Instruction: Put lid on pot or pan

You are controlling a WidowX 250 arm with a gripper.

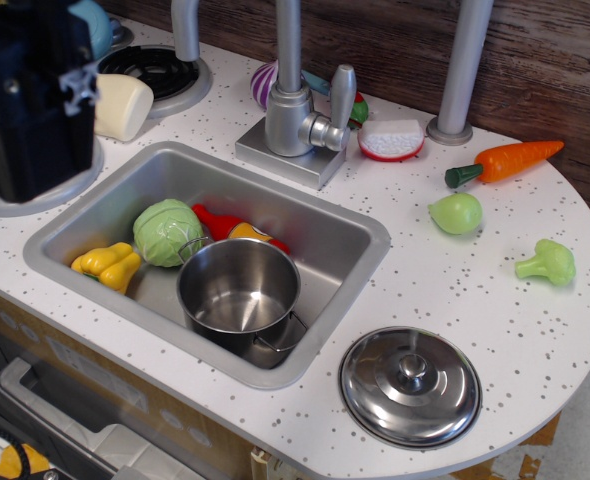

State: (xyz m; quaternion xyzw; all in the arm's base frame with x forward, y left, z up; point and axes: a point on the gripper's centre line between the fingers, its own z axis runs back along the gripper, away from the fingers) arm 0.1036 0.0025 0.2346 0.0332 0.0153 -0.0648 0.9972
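White speckled counter (495, 290) against a dark wood-plank wall (545, 60), with a steel sink (350, 235) and faucet (293, 100) set in. Pot (239, 292) upright in the sink, mouth up, beside a cabbage (165, 230) and a yellow pepper (107, 265). Lid (410, 385) flat on the counter right of the sink, knob up, well apart from the pot. Black gripper (30, 95) far off at upper left, holding nothing visible; jaws open or closed, cannot tell. Carrot (510, 160), pear (456, 212), broccoli (548, 262) scattered right.
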